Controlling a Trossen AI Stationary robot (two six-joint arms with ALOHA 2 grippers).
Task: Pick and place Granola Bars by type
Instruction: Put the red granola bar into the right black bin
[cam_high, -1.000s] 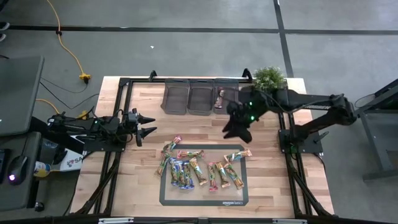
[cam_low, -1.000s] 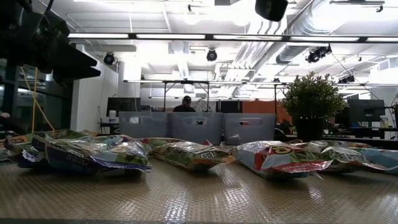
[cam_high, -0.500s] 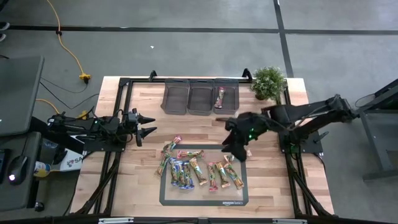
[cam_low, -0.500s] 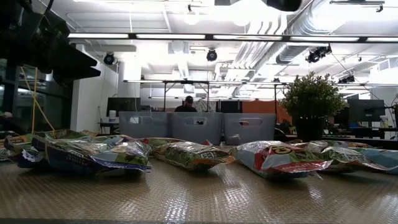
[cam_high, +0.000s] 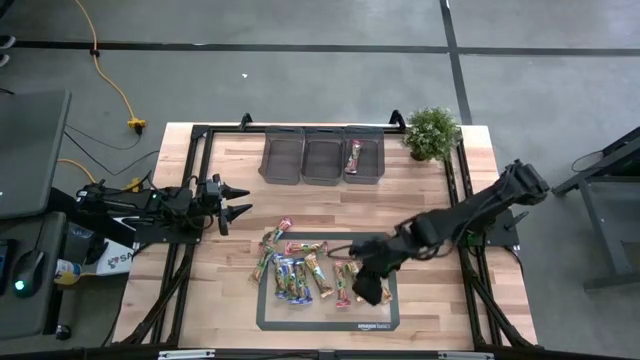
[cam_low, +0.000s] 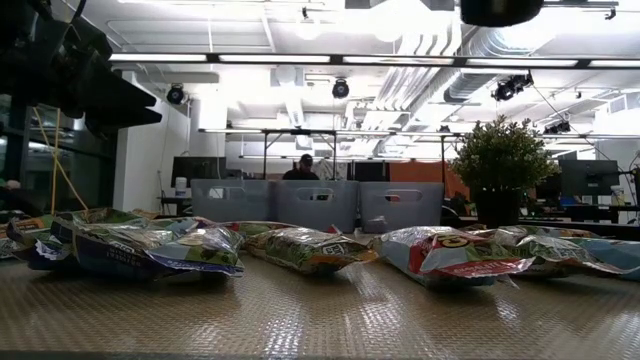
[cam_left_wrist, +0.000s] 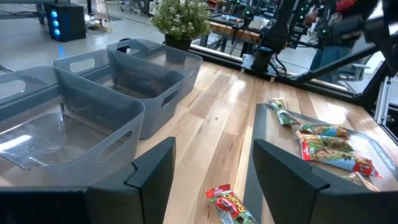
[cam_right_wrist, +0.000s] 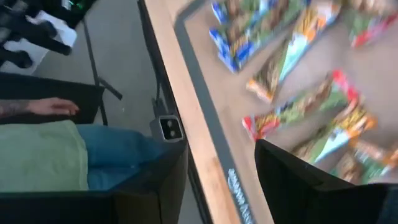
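Note:
Several granola bars (cam_high: 300, 272) in blue, green-tan and pink-red wrappers lie flat on a dark-edged mat (cam_high: 268, 316) near the table's front; a few (cam_high: 272, 240) lie across its far left corner onto the wood. One pink-red bar (cam_high: 354, 157) lies in the rightmost of three grey bins (cam_high: 323, 158). My right gripper (cam_high: 362, 290) hangs open above the mat's right-hand bars (cam_right_wrist: 298, 106), pointing slantwise down, touching nothing. My left gripper (cam_high: 243, 200) waits open at the table's left edge, roughly level (cam_left_wrist: 214, 180).
A potted plant (cam_high: 432, 132) stands at the far right corner beside the bins. A black frame (cam_high: 200, 135) runs round the tabletop. Bare wood lies between bins and mat. A seated person's arm and legs (cam_right_wrist: 56, 143) show past the near edge.
My right gripper has swung from the rightmost bin toward the table's near edge and down, ending over the right-hand bars on the mat. It has rolled and tipped further downward on the way, staying open and empty. The bars have not moved.

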